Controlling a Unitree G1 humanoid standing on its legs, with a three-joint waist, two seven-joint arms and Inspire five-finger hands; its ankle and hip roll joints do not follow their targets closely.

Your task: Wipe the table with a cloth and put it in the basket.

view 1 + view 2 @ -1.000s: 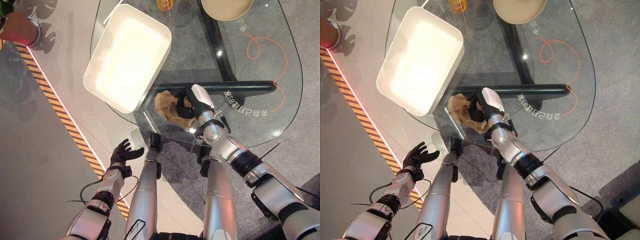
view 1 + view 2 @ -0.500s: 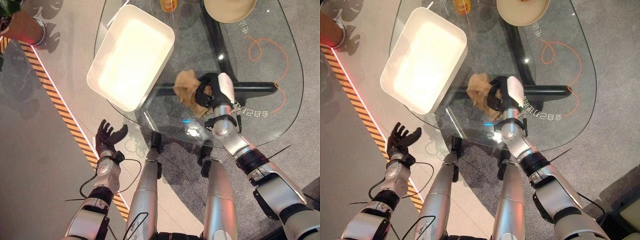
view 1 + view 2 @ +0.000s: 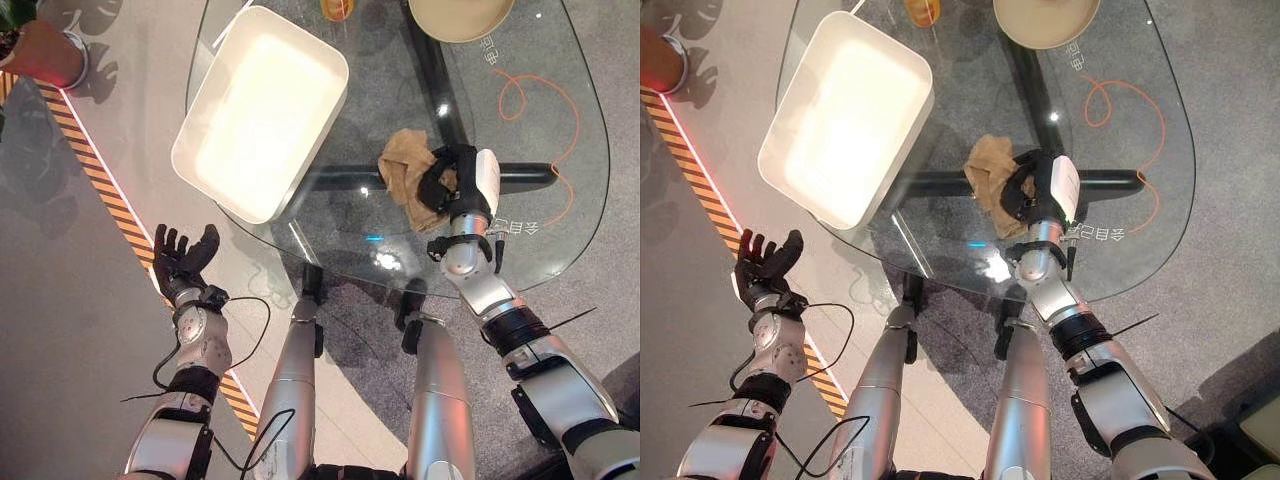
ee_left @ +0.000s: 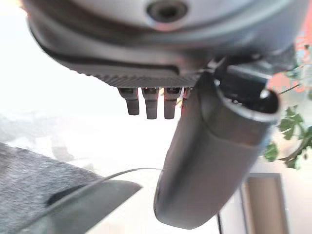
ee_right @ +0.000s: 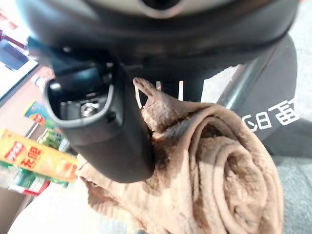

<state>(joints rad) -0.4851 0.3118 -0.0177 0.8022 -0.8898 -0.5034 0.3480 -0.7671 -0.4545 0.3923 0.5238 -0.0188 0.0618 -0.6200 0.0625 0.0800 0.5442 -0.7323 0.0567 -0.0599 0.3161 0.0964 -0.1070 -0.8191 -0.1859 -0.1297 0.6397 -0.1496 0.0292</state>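
Two hands, left to right: my left hand hangs off the table's near-left edge above the floor, fingers straight and spread, holding nothing. On the glass table the white basket sits at the left. Just right of it, near the table's middle, my right hand holds the crumpled tan cloth, fingers curled into its folds.

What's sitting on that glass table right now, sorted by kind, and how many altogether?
Cloth: 1, the brown cloth, gripped by the right hand.
Basket: 1, the white basket.
Bowl: 1, the beige bowl at the far edge.
Orange item: 1, an orange object, cut off at the far edge, too little showing to identify.
Total: 4.
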